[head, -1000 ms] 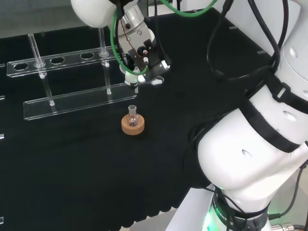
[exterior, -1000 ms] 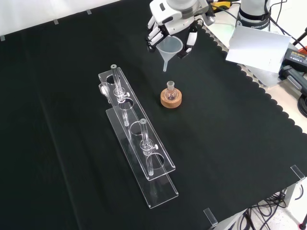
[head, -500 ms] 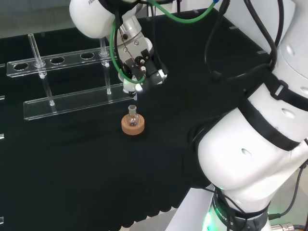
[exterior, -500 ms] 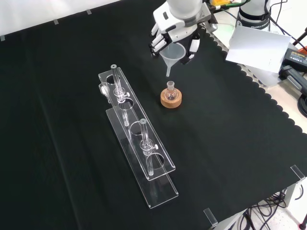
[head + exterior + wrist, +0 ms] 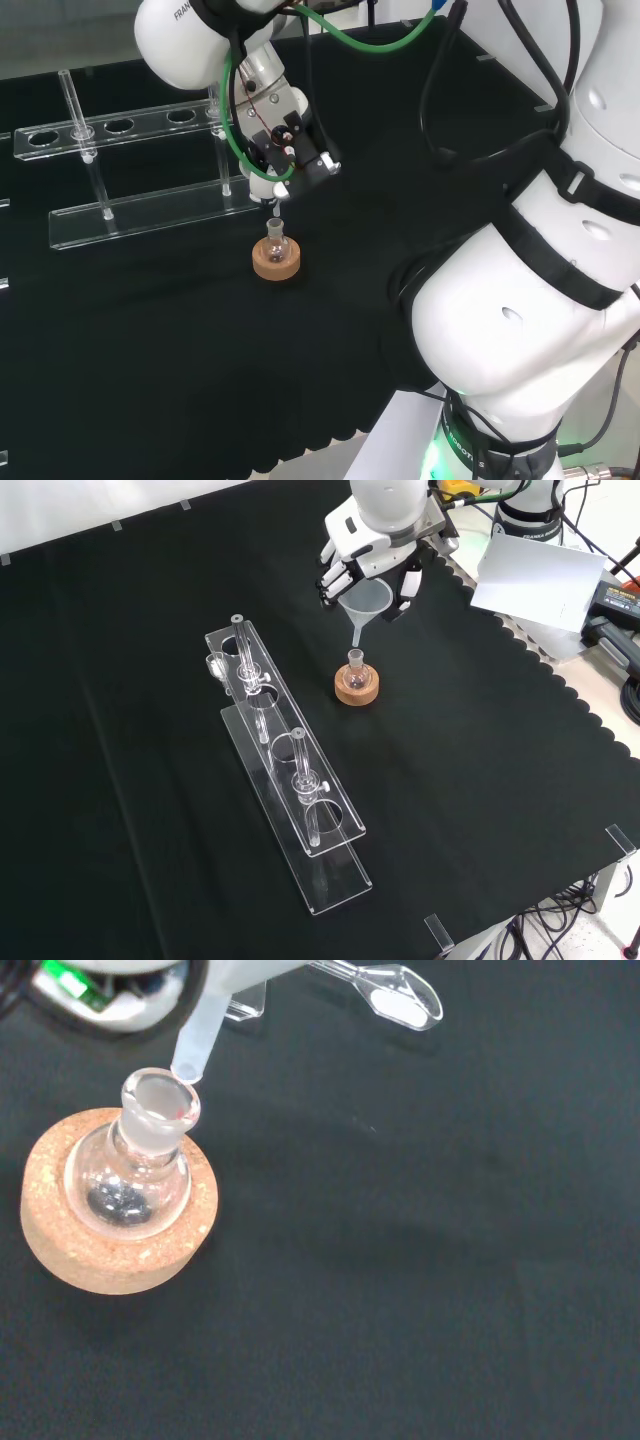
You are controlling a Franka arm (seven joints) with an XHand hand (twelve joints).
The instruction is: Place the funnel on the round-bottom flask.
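A small clear round-bottom flask (image 5: 355, 666) (image 5: 275, 239) (image 5: 138, 1165) stands upright on a cork ring (image 5: 357, 688) (image 5: 275, 260) (image 5: 110, 1240) in the middle of the black cloth. The hand (image 5: 372, 552) (image 5: 283, 140) is shut on a translucent plastic funnel (image 5: 368, 600), gripping its cone from above. The funnel's stem (image 5: 195, 1045) points down, and its tip hovers just above the rim of the flask's neck, slightly off to one side in the wrist view. The flask's bulb is empty.
A long clear acrylic rack (image 5: 285, 770) (image 5: 140, 170) with several glass tubes lies left of the flask in the front view. A clear glass scoop-like piece (image 5: 395, 990) lies on the cloth near the rack. The cloth's scalloped edge (image 5: 540, 690) runs at the front view's right.
The hand has carried the funnel down and toward the flask. Its stem tip, earlier well above and beyond the flask, now hovers just over the neck.
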